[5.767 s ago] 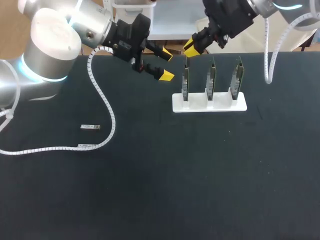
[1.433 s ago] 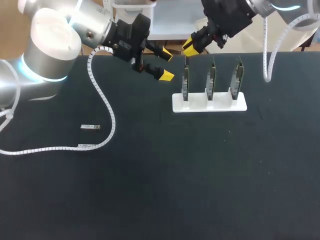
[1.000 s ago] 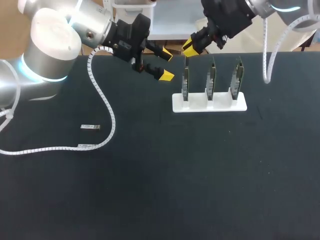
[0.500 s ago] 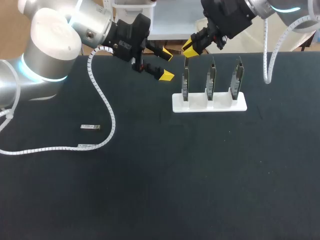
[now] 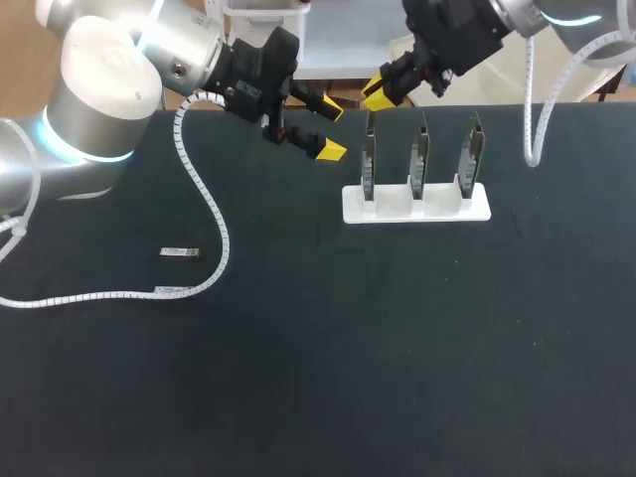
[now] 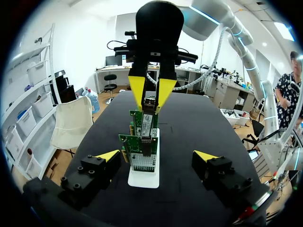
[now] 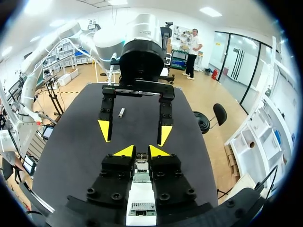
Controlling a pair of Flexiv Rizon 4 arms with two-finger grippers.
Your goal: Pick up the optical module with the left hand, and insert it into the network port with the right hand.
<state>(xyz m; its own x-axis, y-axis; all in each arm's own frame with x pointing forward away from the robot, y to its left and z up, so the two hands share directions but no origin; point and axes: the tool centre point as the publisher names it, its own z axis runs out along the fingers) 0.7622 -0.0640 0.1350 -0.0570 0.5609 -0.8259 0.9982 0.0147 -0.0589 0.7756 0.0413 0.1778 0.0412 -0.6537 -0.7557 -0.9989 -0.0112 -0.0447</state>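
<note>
— What changed?
— Hardly anything: my right pincer [image 5: 379, 92] edged slightly, still clamped on the small silver optical module [image 6: 149, 100] above the leftmost green circuit card [image 5: 369, 161].
— Left?
— My left pincer [image 5: 332, 131] hangs with its fingers apart, beside the white stand [image 5: 417, 207].

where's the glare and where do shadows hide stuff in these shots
Head view: glare whitens the left arm's round joint; the black table shows almost no shadows. Left wrist view: even light, the circuit boards and the module in the right pincer read clearly. Right wrist view: that pincer's black body is dark, only its yellow tips stand out.
</note>
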